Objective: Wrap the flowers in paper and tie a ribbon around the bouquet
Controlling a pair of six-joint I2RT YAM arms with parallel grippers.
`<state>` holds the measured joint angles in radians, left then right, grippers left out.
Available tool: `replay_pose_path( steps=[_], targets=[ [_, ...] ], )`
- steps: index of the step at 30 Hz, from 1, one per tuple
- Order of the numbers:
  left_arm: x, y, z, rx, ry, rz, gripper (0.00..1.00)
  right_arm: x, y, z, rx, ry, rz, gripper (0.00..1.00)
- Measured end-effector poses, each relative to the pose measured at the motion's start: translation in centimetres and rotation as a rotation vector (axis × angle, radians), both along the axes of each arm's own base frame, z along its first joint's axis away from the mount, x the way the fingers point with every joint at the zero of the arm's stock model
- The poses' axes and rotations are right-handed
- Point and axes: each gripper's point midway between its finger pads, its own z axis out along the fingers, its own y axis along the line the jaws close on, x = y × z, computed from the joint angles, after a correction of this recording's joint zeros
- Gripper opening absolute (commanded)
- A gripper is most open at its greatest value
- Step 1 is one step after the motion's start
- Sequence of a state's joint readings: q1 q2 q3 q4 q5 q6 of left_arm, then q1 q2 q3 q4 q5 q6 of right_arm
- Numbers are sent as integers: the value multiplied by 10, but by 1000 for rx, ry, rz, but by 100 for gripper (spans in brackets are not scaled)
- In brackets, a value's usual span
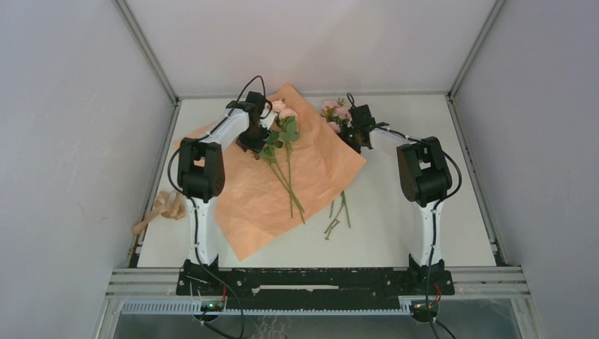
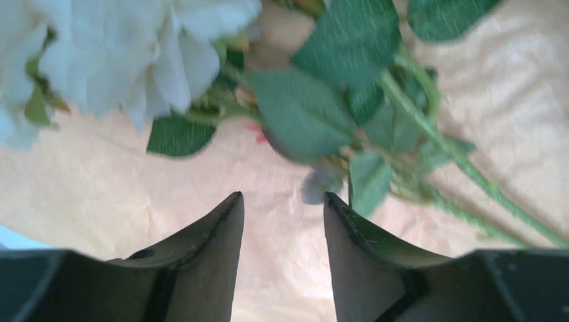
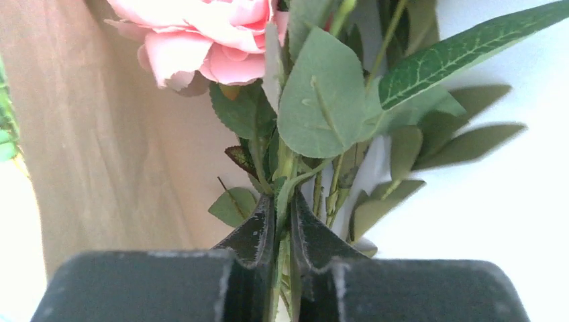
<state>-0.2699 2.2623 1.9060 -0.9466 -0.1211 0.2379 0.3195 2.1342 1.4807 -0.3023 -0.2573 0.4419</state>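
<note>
Right jaws are pinched nearly closed on the thin green stems of the second rose bunch (image 3: 305, 114), just below the leaves. That bunch sits at the right edge of the kraft paper (image 1: 247, 212), with its lower stems trailing on the bare table (image 1: 395, 233) past the paper's right corner.

Left jaws are partway open with nothing between them, low over the paper, just short of the leaves of the first rose bunch (image 1: 282, 134). That bunch already lies on the sheet, blooms toward the far corner.

The ribbon (image 1: 166, 206) is a loose heap at the table's left edge, right beside the left arm.

Risks:
- The right grip is on slim stems only, so the bunch can pivot or slip out when lifted.
- The trailing stems may snag the paper's edge and drag or crumple the sheet (it is thin and nothing pins it).
- A shifted sheet would knock the first bunch out of line with the second.
- The left jaws are close to the foliage and could catch a leaf and pull that bunch askew.
- The ribbon is near the edge, so a nudge could send it off.
</note>
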Motion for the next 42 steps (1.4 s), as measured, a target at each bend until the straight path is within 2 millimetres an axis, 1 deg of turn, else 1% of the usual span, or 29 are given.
replay_pose_path(
  steps=[1,2,3,5,6,8,9,11,13,15,16,19,21,23,24,25,28,30,32,34,36,38,40,42],
  targets=[
    [-4,1,4,-2,-2,-7,56,2,-8,0,-18,-4,-9,1],
    [-11,1,11,-13,-6,-21,58,3,-19,1,-45,-4,-23,0],
    [-22,0,19,-32,-3,-39,59,5,-31,3,-69,-7,-36,0],
    [-49,-1,35,-74,3,-76,60,4,-63,7,-119,-10,-79,0],
    [-65,-1,45,-100,6,-94,61,3,-78,10,-137,-10,-103,0],
    [-89,-2,62,-139,-5,-129,63,-4,-116,18,-174,-6,-165,0],
    [-100,-3,70,-158,-12,-145,63,-8,-137,23,-195,-6,-201,0],
    [-118,-3,80,-186,-25,-174,64,-18,-169,37,-230,-16,-263,0],
    [-130,-3,84,-201,-24,-192,64,-27,-201,57,-274,-45,-331,0],
    [-136,-3,84,-210,-14,-204,65,-36,-215,80,-301,-90,-370,0],
    [-139,-4,83,-216,-5,-209,65,-41,-218,95,-305,-124,-379,0],
    [-144,-9,84,-250,12,-220,65,-50,-219,137,-294,-232,-395,0],
    [-151,-16,87,-292,34,-232,66,-58,-218,159,-282,-291,-405,0],
    [-159,-25,93,-344,59,-249,77,-69,-216,173,-264,-339,-414,0],
    [-163,-34,100,-386,70,-265,82,-73,-215,177,-253,-355,-417,0],
    [-165,-42,107,-422,71,-280,87,-79,-213,180,-237,-372,-419,0],
    [-168,-91,143,-570,34,-371,94,-99,-204,182,-189,-404,-432,0],
    [-175,-137,171,-662,1,-465,96,-110,-194,183,-155,-428,-431,0],
    [-187,-189,197,-739,-31,-587,97,-119,-176,185,-113,-450,-408,0],
    [-199,-237,212,-791,-52,-691,97,-127,-158,188,-78,-464,-374,0],
    [-209,-281,217,-829,-54,-767,100,-131,-145,195,-50,-479,-349,0],
    [-220,-320,208,-861,-23,-818,100,-136,-135,201,-21,-499,-333,0],
    [-229,-346,189,-889,42,-818,100,-139,-132,207,5,-521,-336,0],
    [-233,-359,169,-904,105,-785,99,-143,-129,211,24,-535,-342,0]
  ],
)
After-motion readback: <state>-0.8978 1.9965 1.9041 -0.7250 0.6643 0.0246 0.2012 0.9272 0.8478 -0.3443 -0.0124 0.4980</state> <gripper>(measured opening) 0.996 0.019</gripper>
